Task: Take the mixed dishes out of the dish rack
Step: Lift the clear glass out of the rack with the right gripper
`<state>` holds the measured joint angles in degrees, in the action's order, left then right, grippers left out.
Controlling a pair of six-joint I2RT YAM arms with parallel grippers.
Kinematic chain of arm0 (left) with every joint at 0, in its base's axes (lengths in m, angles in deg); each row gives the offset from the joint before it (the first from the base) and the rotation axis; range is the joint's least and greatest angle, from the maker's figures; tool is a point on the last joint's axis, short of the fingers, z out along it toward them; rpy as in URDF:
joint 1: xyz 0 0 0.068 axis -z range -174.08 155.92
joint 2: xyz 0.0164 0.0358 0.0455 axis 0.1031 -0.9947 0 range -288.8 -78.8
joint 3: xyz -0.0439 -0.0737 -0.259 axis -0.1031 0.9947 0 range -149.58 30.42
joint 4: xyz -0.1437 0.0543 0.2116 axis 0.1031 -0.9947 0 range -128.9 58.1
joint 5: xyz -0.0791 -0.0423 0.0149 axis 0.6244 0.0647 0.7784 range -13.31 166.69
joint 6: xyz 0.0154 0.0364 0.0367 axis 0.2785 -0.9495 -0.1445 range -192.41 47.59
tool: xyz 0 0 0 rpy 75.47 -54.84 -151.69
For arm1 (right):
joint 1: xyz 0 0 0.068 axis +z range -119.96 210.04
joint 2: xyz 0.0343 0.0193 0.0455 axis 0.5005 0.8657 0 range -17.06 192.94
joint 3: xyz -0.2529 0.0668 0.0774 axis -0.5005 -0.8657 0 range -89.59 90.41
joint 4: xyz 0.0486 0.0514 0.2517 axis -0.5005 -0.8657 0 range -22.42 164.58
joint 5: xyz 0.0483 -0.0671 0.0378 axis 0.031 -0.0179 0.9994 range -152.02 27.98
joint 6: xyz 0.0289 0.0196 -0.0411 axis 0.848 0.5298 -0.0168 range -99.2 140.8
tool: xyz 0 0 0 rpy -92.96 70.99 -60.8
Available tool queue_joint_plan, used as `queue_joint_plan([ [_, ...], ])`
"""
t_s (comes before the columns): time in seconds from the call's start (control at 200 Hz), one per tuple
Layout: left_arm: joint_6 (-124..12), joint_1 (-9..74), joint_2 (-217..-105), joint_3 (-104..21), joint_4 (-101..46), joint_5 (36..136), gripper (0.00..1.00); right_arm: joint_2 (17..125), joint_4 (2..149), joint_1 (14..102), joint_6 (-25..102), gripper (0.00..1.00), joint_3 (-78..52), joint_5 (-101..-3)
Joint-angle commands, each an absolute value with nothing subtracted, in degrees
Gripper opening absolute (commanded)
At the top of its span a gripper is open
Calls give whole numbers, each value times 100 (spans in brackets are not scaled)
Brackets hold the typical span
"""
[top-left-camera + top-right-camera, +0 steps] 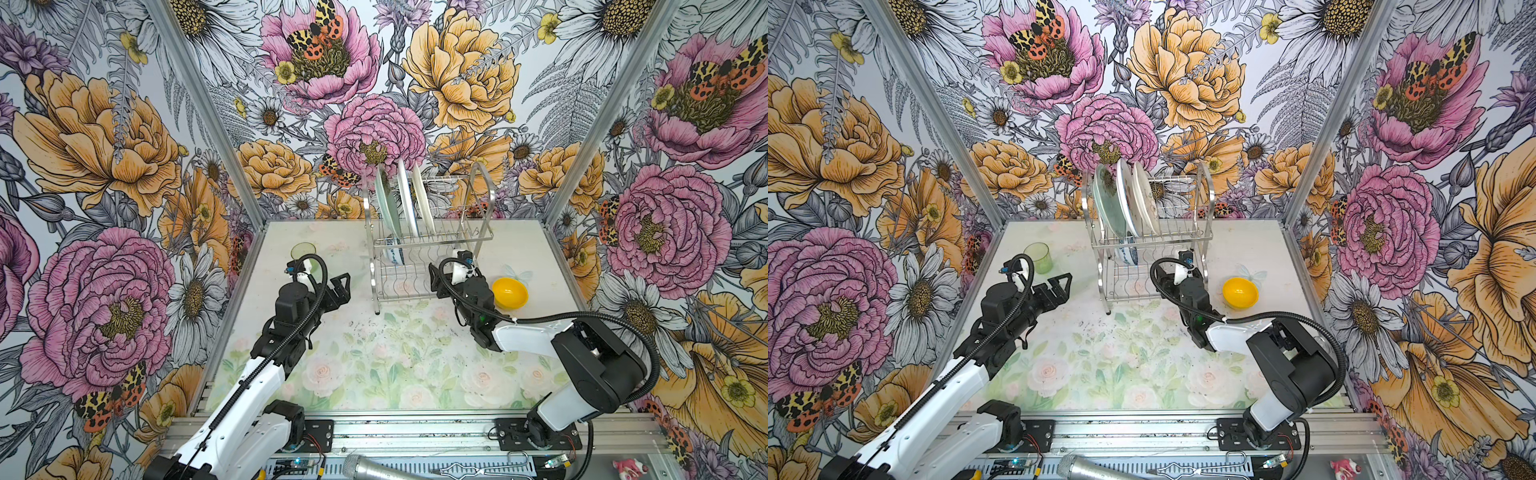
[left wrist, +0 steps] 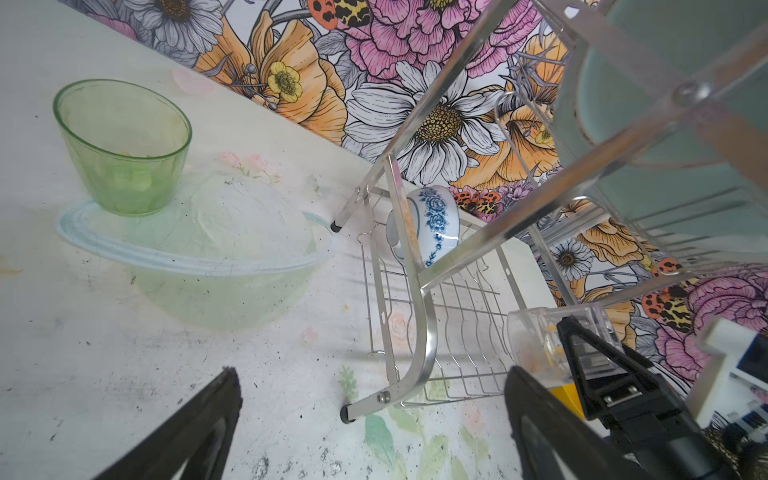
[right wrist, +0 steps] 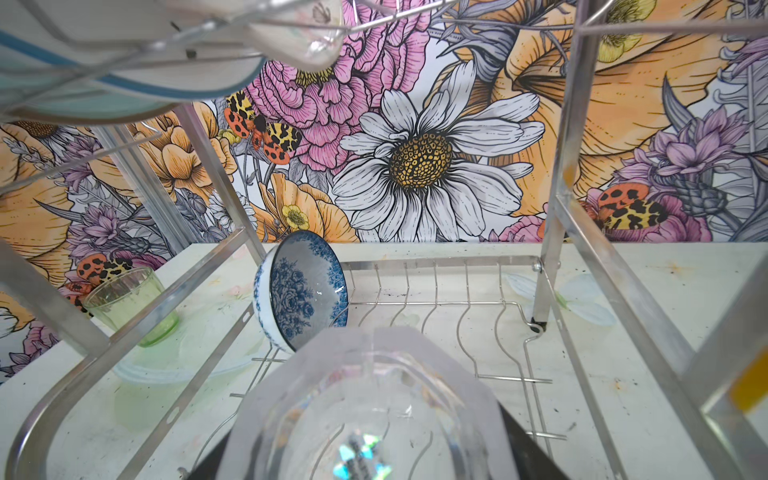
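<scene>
In both top views the dish rack (image 1: 432, 239) stands at the back of the table (image 1: 374, 357), with its long side running left to right. Three plates stand on edge in the left half of the upper tier, rims up and faces turned sideways: the pale green plate (image 1: 387, 205), the white plate (image 1: 406, 199) and the cream plate (image 1: 422, 195). Below them, in the lower tier, the blue-and-white bowl (image 1: 394, 254) sits on its edge. The green tumbler (image 1: 1039, 257) stands upright on the table left of the rack. The yellow bowl (image 1: 510, 293) sits mouth-up to the rack's right. The left gripper (image 1: 341, 286) hovers off the rack's left end, and the right gripper (image 1: 436, 282) is in at the lower tier.

From the left wrist, the left gripper's fingers (image 2: 224, 399) are spread wide with nothing between them. Across the rack, the clear tumbler (image 2: 532, 340) lies on its side, pinched by the right gripper, one end pointing into the rack.

From the right wrist, that tumbler fills the foreground, its length aimed ahead at the blue-and-white bowl, whose open mouth faces back this way. I cannot tell whether it touches the wires.
</scene>
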<state>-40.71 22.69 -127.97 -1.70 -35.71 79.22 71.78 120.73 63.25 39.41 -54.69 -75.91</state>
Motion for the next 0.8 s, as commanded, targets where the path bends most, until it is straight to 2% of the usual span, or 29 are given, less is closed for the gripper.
queue_joint_plan([
  [0.0, -3970, 2472, -12714, -44, -3620, 8057, 99, 6827, 12295, 6404, 4239, 58, -5633, -7565],
  [0.405, -3818, 3295, -12614, 18, -3664, 7910, 99, 6114, 12090, 6458, 5187, 57, -6047, -7169],
  [0.796, -3833, 4363, -12902, 5, -2964, 7665, 99, 5818, 12200, 6459, 6076, 56, -6220, -6624],
])
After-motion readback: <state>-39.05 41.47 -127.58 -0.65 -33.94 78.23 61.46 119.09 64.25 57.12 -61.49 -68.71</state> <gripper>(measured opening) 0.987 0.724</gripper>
